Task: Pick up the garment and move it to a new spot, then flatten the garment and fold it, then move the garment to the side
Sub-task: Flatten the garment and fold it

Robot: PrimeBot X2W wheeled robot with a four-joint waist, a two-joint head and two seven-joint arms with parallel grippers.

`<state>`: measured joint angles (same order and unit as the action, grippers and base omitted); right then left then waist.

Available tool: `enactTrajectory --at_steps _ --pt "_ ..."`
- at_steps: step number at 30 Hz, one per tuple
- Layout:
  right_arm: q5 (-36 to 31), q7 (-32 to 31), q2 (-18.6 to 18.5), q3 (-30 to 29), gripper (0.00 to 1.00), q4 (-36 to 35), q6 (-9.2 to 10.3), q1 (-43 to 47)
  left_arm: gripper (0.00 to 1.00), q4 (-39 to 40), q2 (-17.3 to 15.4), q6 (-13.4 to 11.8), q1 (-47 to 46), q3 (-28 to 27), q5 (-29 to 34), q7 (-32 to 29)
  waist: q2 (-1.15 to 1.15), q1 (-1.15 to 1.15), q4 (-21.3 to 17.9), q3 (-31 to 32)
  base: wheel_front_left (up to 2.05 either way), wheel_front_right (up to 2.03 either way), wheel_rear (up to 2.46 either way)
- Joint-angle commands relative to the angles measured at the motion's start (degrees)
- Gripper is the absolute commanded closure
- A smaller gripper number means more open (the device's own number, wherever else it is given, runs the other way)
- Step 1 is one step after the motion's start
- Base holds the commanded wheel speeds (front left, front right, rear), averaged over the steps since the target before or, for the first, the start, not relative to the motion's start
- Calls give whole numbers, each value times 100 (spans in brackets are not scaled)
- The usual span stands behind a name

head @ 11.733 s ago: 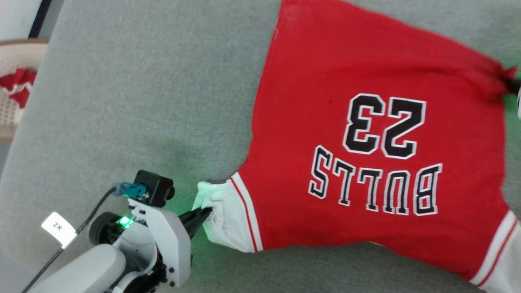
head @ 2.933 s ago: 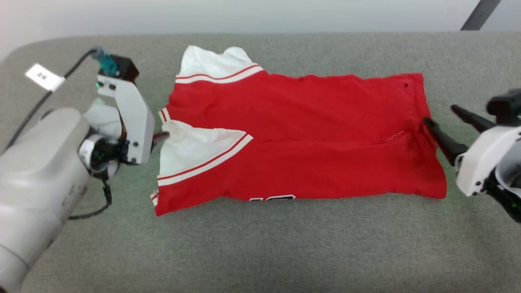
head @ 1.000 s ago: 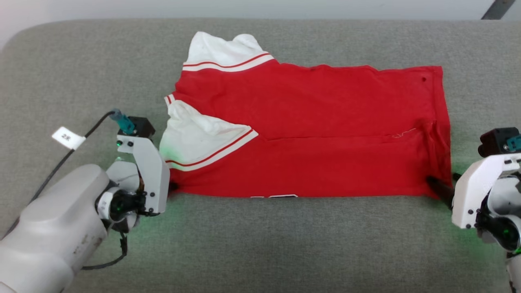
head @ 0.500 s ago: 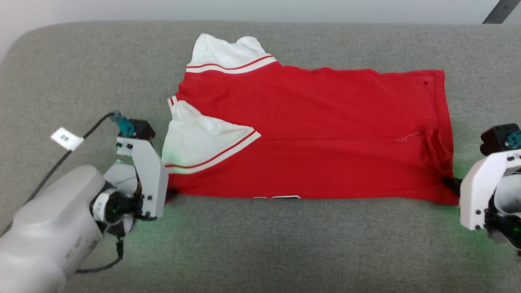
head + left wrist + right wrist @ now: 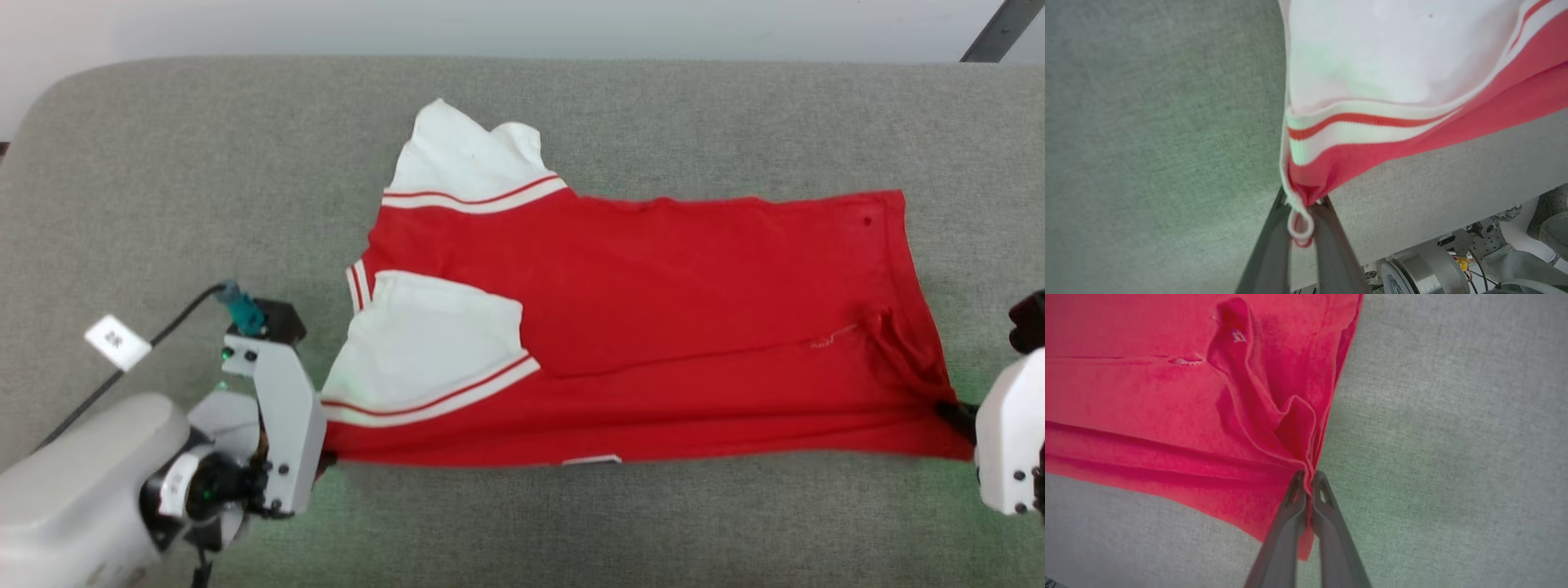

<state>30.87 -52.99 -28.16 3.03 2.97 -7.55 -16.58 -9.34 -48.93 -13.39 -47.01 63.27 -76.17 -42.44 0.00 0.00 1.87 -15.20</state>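
The garment point(image 5: 669, 327) was spread across the grey padded bench point(image 5: 188, 180), folded lengthwise, with a white sleeve point(image 5: 433, 351) turned onto the red. Its near left corner was pinched in the left tool point(image 5: 1302, 210) and its near right corner in the right tool point(image 5: 1308, 477), both clamped narrow on cloth. The hold was judged to keep the near edge taut and level for another fold.
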Motion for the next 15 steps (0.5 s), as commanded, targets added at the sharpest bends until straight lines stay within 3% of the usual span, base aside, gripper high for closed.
enactTrajectory --at_steps 1,5,9,10,11,12,13,14,15 --pt "11 -103 -70 -123 100 -93 13 157 100 177 -190 -157 146 5 -44 -57 0 0 -5 -3 0 0 0" --pt "-6 -212 69 -255 100 -264 13 410 100 572 -341 -382 367 42 -69 -25 0 0 -25 -17 0 0 0" --pt "-61 -131 270 -290 100 -199 13 506 100 622 -287 -433 516 96 -31 85 0 0 -52 -30 0 0 0" --pt "-70 -90 324 -295 100 -157 13 499 87 592 -257 -425 543 100 -28 125 0 0 -61 -30 0 0 0" --pt "-102 -31 369 -303 100 -140 12 465 63 561 -237 -402 558 110 -16 144 0 0 -70 -28 0 0 0" --pt "-130 21 392 -298 69 -120 12 433 26 530 -219 -395 551 112 14 176 0 0 -76 -25 0 0 0" --pt "-149 53 417 -272 44 -90 12 419 9 501 -194 -397 536 90 12 209 0 0 -84 -19 0 0 0" --pt "-163 78 434 -256 5 -74 12 412 0 493 -184 -374 507 82 32 225 0 0 -94 -7 0 0 0" --pt "-172 129 435 -261 0 -78 12 390 0 480 -193 -371 464 69 50 232 0 0 -106 10 0 0 0"
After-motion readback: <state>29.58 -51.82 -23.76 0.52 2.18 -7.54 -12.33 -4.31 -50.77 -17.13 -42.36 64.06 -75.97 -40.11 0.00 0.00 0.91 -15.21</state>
